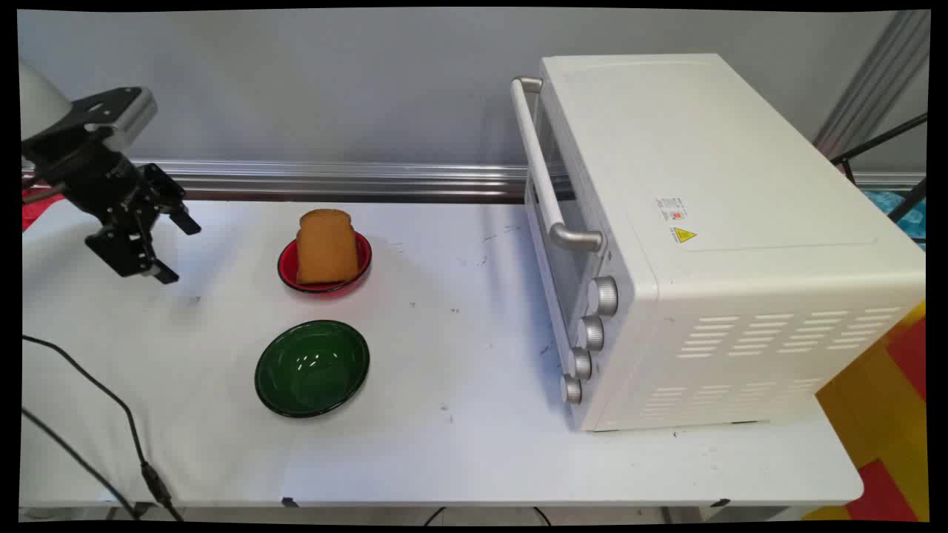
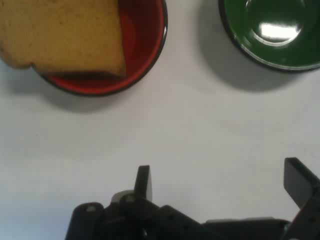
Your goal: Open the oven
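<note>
White table beneath a grey wall: the black pincer hovers at nine o'clock, fingers spread, empty. Near it, a brown toast slice leans in a red bowl; a green bowl sits nearer; a white oven stands at three o'clock.

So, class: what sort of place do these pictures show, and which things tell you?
Probably a robotics lab set up as a mock kitchen: a black two-finger gripper hangs open over a plain white table holding a white toaster oven and a slice of brown bread in a red bowl.
</note>
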Tool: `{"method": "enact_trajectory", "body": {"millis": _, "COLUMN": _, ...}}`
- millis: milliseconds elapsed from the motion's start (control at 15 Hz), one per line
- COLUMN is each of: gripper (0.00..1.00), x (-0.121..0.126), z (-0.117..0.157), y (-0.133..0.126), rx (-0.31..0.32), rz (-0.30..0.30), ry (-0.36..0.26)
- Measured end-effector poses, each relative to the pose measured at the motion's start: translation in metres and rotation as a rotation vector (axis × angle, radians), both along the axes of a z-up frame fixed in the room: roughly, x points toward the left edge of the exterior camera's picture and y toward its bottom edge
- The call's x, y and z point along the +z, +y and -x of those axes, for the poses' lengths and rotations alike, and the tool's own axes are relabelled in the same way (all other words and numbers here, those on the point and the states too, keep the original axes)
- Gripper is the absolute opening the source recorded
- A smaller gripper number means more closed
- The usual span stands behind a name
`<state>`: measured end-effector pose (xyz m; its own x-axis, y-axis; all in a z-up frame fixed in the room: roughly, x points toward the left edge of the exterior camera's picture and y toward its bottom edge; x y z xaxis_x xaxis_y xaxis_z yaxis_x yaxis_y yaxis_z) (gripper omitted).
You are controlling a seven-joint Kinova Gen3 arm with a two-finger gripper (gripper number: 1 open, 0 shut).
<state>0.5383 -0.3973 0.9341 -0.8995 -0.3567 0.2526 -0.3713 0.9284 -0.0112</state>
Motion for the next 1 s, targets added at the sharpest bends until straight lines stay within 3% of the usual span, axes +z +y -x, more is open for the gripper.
{"method": "enact_trajectory", "body": {"millis": 400, "gripper": 1.0, "x": 0.01, "z": 0.033, "y": -0.002, "rx": 0.034, "rz": 0.031, "ry": 0.12}}
{"method": "enact_trajectory", "body": {"millis": 1000, "gripper": 1.0, "x": 0.078, "z": 0.127, "y": -0.03, "rx": 0.111, "rz": 0.125, "ry": 0.407}}
